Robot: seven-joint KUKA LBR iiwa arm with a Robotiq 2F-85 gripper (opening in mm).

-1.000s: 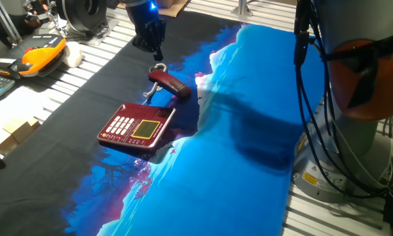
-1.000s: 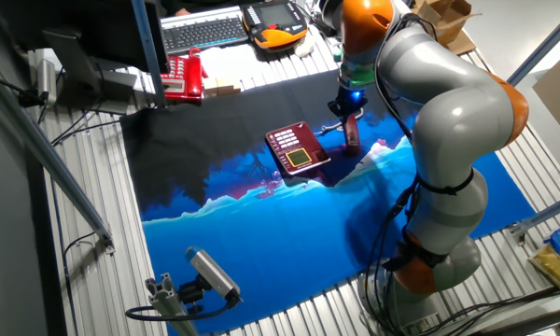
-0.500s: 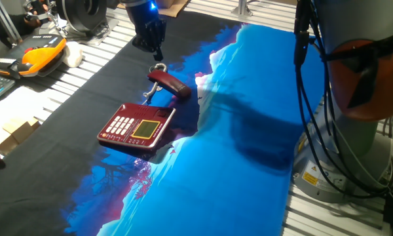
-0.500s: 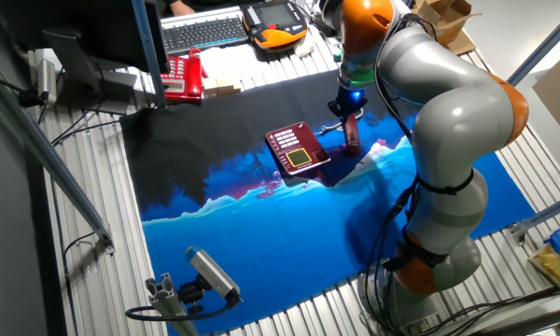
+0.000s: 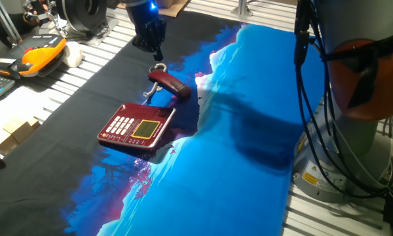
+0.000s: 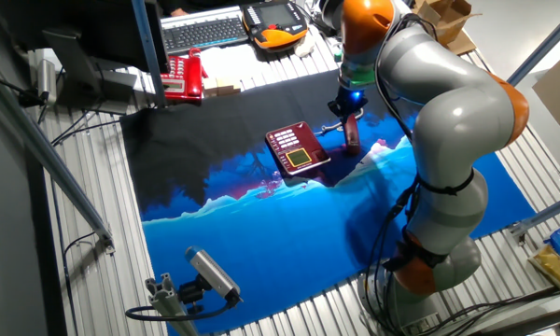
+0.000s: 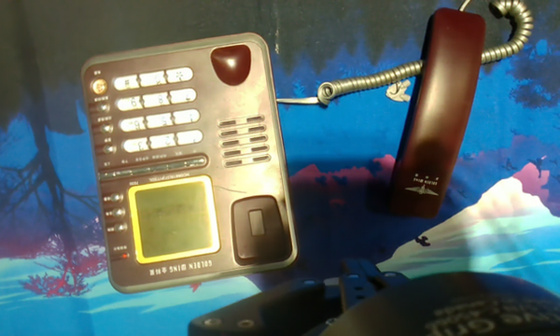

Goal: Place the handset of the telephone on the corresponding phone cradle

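Note:
The dark red handset (image 5: 171, 84) lies on the cloth just beyond the flat red telephone (image 5: 136, 124), off its cradle (image 7: 250, 140). In the hand view the handset (image 7: 435, 112) rests to the right of the telephone (image 7: 182, 154), joined to it by a pale coiled cord (image 7: 369, 86). The cradle strip along the telephone's right side is bare. My gripper (image 5: 156, 51) hangs above the handset's far end, apart from it and holding nothing. Its fingers look dark and close together, and their gap does not show. From the other fixed view the gripper (image 6: 346, 105) stands over the handset (image 6: 353, 135).
An orange-and-black gadget (image 5: 42, 55) and a white lump sit at the table's left edge. A keyboard (image 6: 205, 30), a red object (image 6: 183, 77) and wooden blocks (image 5: 16, 131) lie beyond the cloth. The arm's base (image 5: 367, 85) and cables stand on the right.

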